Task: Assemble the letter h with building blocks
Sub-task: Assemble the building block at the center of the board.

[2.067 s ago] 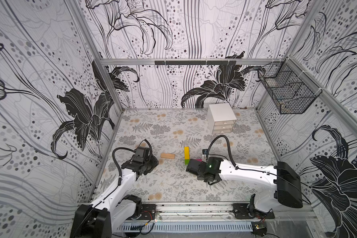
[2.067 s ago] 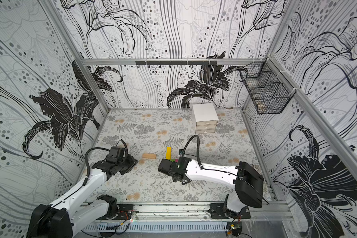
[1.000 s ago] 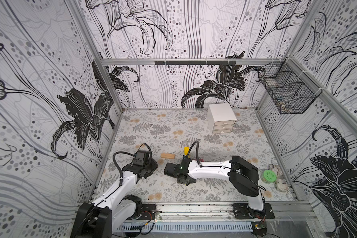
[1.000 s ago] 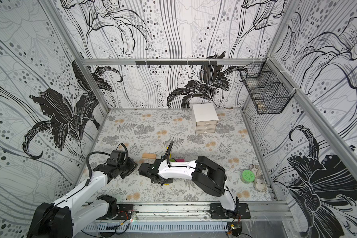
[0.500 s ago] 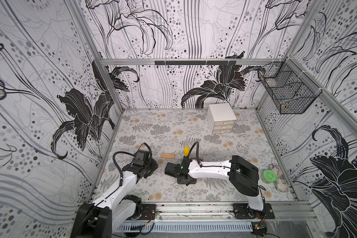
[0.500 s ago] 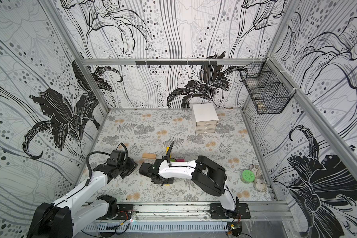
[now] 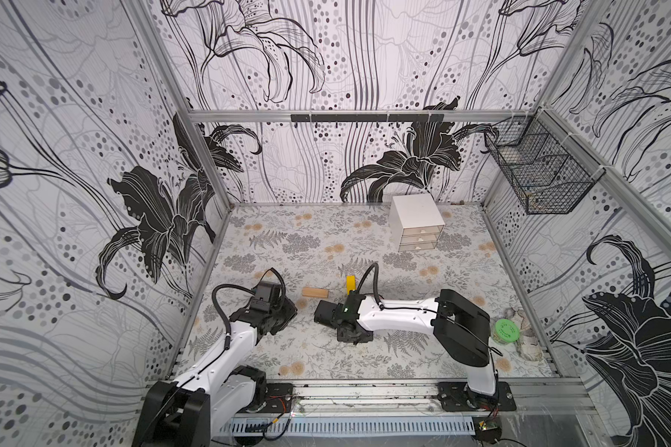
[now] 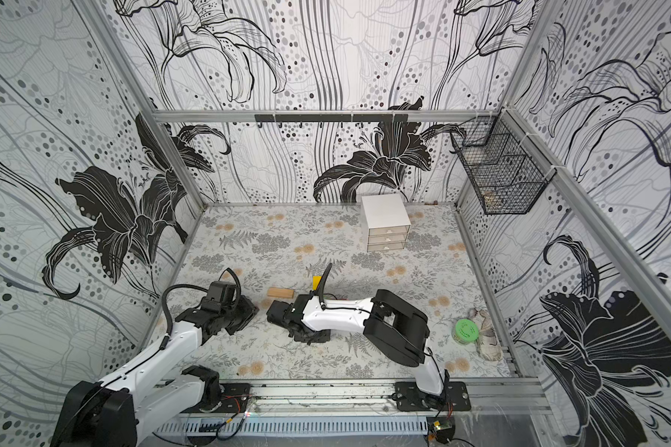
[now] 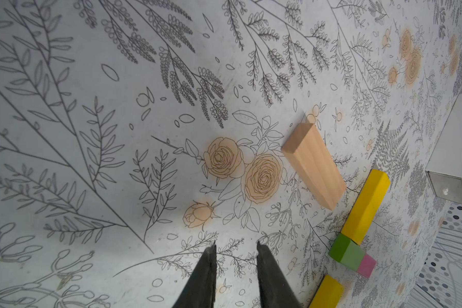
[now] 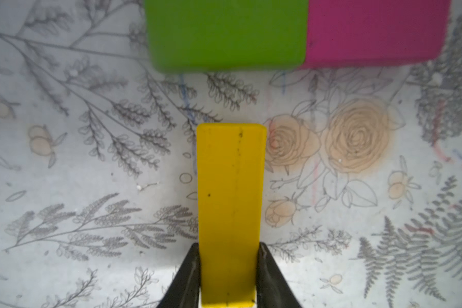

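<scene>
A patterned bench (image 9: 91,106) with two robot arms reaching in from the near edge. The right jaws are clamped on the near end of a long yellow block (image 10: 231,200), one jaw on each long side. The block lies flat, and its long axis points straight away from the jaws towards a short green block (image 10: 224,34). A strip of bare bench separates its free end from the green block's near side. I cannot tell whether the held block rests on the bench or hangs just above it.

A pink block (image 10: 371,32) sits side by side with the green one, touching it. Beyond the green block, a second yellow block (image 9: 367,205) butts against its far side and runs on along the same line.

The right arm (image 7: 396,319) looks set to close that gap. A straight push along the block's own length should do it, with no turning.

The left jaws stand apart with nothing between them, over bare bench. A plain wooden block (image 9: 314,165) lies alone, ahead of them and off to one side, near the far yellow block but apart from it. The left arm is the nearer to it.
</scene>
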